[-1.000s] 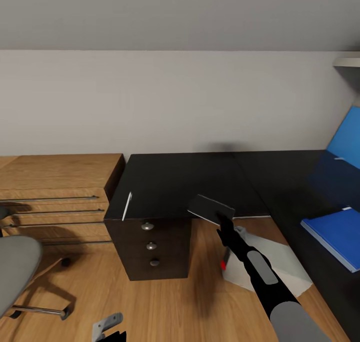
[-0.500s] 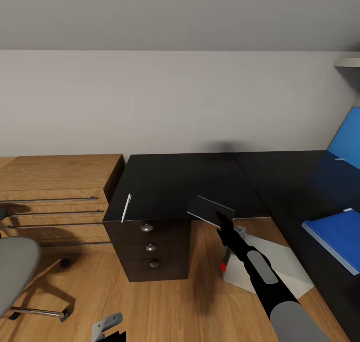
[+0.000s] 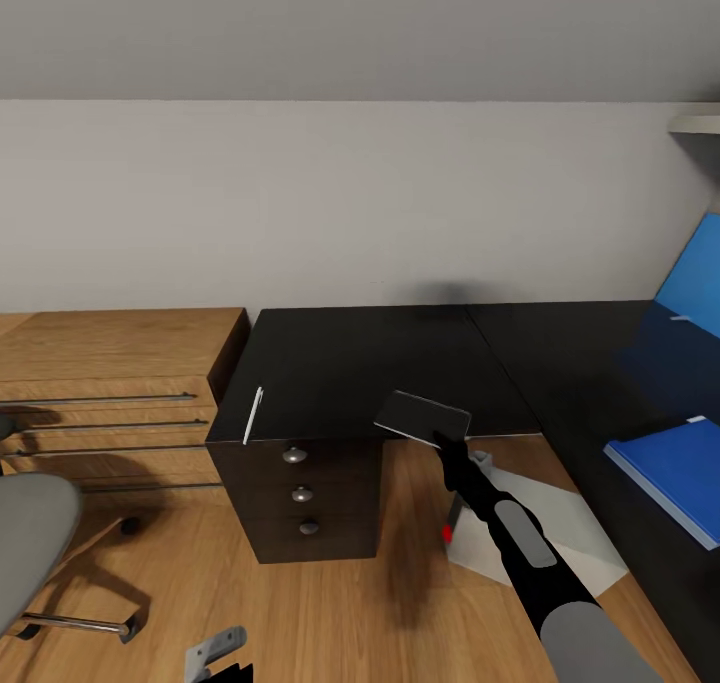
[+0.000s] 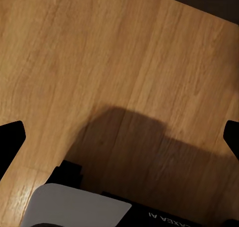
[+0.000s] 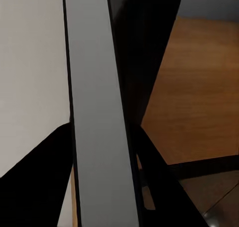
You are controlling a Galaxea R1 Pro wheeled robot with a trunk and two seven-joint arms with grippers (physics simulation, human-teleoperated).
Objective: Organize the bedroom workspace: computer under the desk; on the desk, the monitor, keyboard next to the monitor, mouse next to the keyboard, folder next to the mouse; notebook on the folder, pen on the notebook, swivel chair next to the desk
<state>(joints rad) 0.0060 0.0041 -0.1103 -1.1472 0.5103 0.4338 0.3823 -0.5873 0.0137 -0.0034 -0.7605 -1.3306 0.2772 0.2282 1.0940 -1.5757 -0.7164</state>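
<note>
The right gripper (image 3: pixel 447 441) is clamped on a thin dark notebook (image 3: pixel 422 417), held at the front edge of the desk (image 3: pixel 370 363) with part of it over the floor. In the head view the notebook lies nearly flat, its long axis running from upper left to lower right, and the gripper pinches its near right corner. In the right wrist view the notebook (image 5: pixel 97 117) shows edge-on as a long grey band between the two black fingers (image 5: pixel 35 187). The pen (image 3: pixel 254 414) lies at the desk's left front edge, its long axis pointing away from the robot and slightly right. The blue folder (image 3: pixel 668 468) lies flat on the desk's right wing. The computer (image 3: pixel 530 523) lies on the floor under the arm. The left gripper (image 4: pixel 119 137) hangs with jaws spread wide over the wooden floor (image 4: pixel 119 53). The swivel chair (image 3: pixel 35 538) stands at far left.
</note>
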